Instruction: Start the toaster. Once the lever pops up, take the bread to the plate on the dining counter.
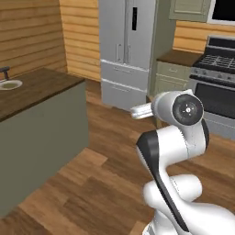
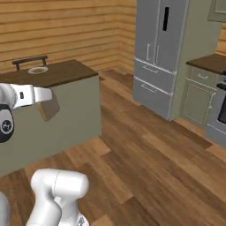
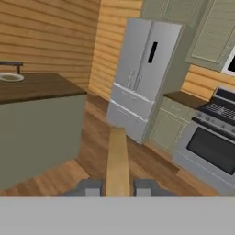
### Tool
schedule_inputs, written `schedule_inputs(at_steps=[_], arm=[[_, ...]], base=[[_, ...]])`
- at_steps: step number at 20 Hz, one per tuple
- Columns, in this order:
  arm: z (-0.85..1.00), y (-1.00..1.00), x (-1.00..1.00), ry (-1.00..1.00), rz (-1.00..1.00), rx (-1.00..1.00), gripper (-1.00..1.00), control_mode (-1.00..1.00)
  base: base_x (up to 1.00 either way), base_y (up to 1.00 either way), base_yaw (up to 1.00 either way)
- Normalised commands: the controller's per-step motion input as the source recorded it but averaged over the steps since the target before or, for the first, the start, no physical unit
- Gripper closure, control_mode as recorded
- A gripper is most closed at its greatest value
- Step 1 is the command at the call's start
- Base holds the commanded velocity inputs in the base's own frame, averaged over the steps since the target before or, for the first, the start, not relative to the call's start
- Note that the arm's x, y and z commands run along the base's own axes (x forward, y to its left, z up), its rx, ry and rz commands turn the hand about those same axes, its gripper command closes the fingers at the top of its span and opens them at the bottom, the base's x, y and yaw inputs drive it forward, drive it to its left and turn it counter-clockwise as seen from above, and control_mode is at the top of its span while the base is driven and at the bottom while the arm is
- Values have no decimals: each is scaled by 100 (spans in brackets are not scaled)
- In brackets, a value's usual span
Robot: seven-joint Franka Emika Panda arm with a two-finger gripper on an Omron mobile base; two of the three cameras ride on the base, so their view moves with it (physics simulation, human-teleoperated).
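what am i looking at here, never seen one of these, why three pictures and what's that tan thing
It is a white robot arm on a driving base in a rendered kitchen. Two pictures come from cameras behind the arm, one at its left and one at its right. The third looks along its hand. The tan thing is the bread, a slice seen edge-on, gripped between the two dark fingers. From the right camera you see its flat face. On the dining counter sits the plate, which the slice has not reached. Behind are a fridge and a stove.
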Motion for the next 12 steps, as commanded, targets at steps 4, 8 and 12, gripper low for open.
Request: schedule_inputs(at_steps=[4,8,12], arm=[[0,0,0,0,0,0,100,100],[0,0,0,0,0,0,100,100],[0,0,0,0,0,0,100,100]], base=[[100,0,67],[100,-3,69],[100,-14,62]])
